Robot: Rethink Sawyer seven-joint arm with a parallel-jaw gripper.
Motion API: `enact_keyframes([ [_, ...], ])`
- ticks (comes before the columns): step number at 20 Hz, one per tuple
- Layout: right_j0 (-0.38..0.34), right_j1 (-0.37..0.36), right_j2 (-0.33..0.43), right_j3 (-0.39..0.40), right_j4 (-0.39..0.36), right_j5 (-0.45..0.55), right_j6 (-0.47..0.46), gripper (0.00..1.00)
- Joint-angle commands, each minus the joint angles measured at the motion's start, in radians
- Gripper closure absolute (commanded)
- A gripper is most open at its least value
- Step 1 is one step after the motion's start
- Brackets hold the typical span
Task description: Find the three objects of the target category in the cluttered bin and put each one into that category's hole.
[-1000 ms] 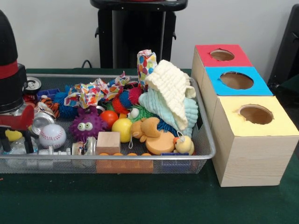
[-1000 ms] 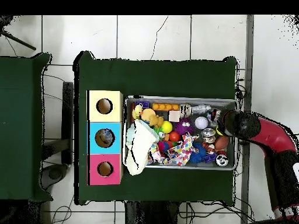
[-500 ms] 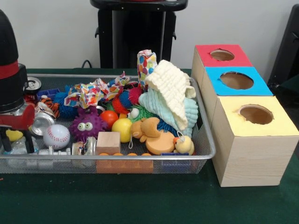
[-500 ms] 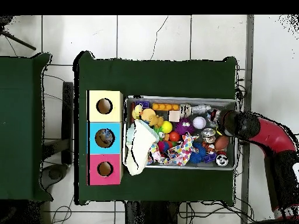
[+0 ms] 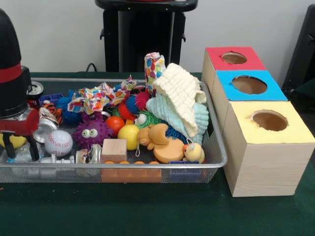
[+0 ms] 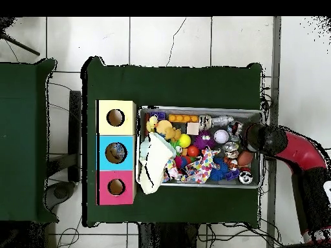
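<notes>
fingers (image 5: 9, 146) spread open astride a yellow toy (image 5: 15, 141) in the bin (image 5: 216, 147), beside a baseball (image 5: 58, 142).

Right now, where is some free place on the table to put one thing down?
Free: the green table strip before the wire bin and wooden boxes. The bin is crowded throughout; the pincer is at its end farthest from the boxes.
</notes>
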Motion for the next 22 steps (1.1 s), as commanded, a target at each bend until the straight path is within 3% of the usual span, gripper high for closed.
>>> enact_keyframes([
  [1, -0.009, 0.037, -0.048, 0.163, 0.020, 0.057, 0.016, 0.00],
  [22, -0.010, 0.028, -0.100, 0.299, 0.086, -0.050, 0.130, 0.00],
])
